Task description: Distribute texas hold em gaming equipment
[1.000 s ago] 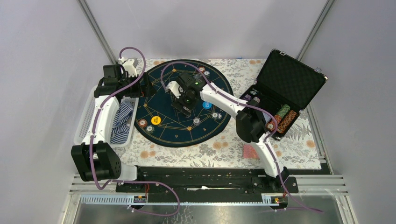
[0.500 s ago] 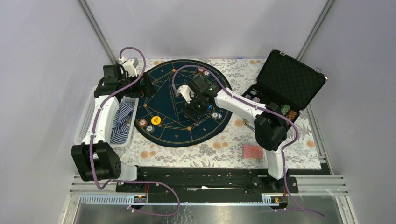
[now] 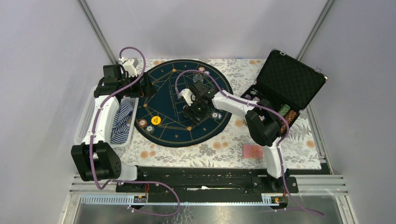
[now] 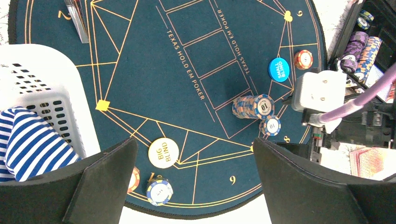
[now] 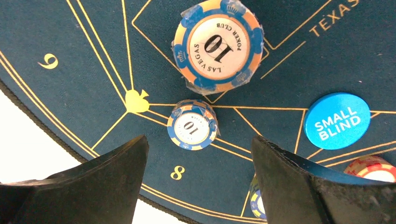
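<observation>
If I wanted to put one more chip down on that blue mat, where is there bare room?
All but the end one of the printed boxes at the centre of the mat are bare, as is the wedge between the white basket and the Big Blind button. Crowded by the Small Blind button: a wrapped chip roll, loose chips and the right gripper.

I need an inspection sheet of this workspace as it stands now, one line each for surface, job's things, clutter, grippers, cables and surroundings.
Surface: floral tablecloth with a round dark-blue mat on it.
Job's things: wrapped chip stack, small chip stack, blue button and yellow button on the mat; red-backed cards on the tablecloth, off the mat.
Clutter: white basket holding a striped cloth; open black case with chip stacks inside.
Grippers: left gripper open, empty; right gripper open over the small chip stack, holding nothing.
Cables: purple cables run along both arms.
Surroundings: plain grey walls.
</observation>
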